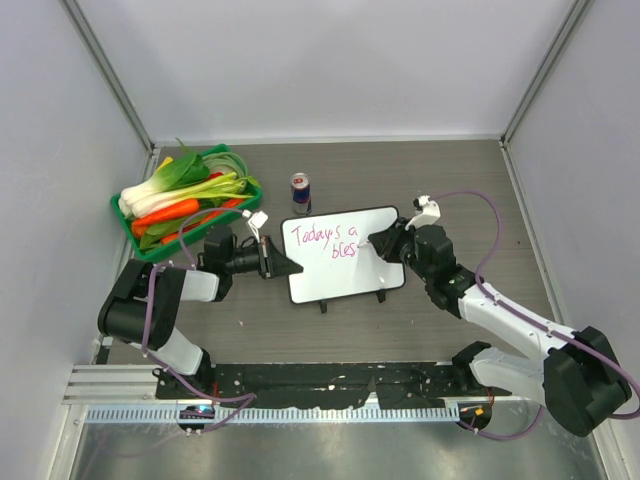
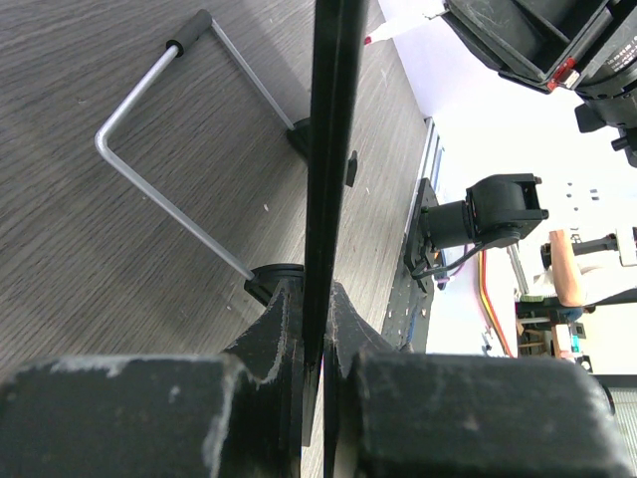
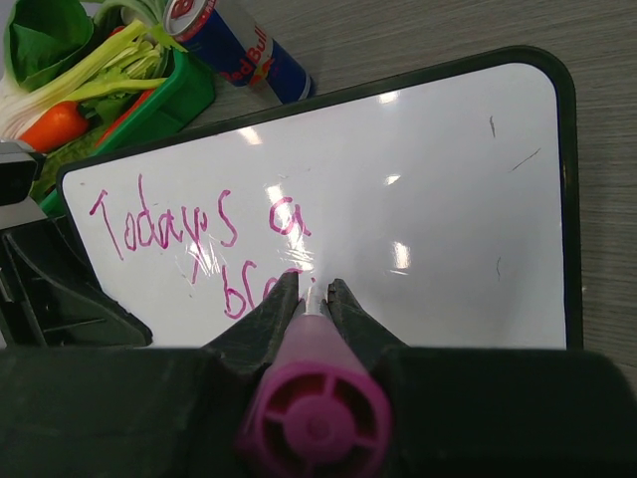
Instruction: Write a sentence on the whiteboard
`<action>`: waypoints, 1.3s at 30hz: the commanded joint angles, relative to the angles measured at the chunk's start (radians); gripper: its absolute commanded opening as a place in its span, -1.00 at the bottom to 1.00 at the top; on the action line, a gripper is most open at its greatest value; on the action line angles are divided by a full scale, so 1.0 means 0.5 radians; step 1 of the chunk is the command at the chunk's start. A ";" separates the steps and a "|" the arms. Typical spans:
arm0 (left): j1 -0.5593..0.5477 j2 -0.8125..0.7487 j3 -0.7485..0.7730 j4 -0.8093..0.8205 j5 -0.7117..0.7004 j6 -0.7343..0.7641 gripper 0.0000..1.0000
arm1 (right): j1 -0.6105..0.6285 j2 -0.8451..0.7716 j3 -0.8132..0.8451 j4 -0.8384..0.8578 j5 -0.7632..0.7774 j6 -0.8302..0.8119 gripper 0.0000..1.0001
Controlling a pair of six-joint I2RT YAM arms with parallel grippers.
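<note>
Near the middle of the surface (image 1: 450, 180), the left gripper (image 1: 288, 267) pinches the whiteboard (image 1: 345, 278) by its left edge. The right gripper (image 1: 378, 242) is clamped on a pink marker (image 3: 314, 418), its tip at the sentence (image 1: 325, 240). Just beyond stands a can (image 1: 300, 193), and a green vegetable basket (image 1: 143, 248) sits near the far-left corner.

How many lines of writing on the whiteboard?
2. Top line, "Today's a", upper left of the whiteboard; second line, partial "bles", below at the marker tip. Its end may be hidden.

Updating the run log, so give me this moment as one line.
left gripper: shut on whiteboard edge | right gripper: shut on pink marker, tip at second line | sentence: "Today's a bles", unfinished | nearby: can, green tray
</note>
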 commanded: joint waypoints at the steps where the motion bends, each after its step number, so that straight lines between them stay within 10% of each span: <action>1: -0.007 0.045 0.013 -0.136 -0.135 0.058 -1.00 | -0.005 0.038 0.093 0.100 0.055 0.003 -0.99; 39: -0.004 0.048 0.016 -0.136 -0.125 0.058 -1.00 | -0.008 0.090 0.081 0.073 0.013 -0.040 -0.99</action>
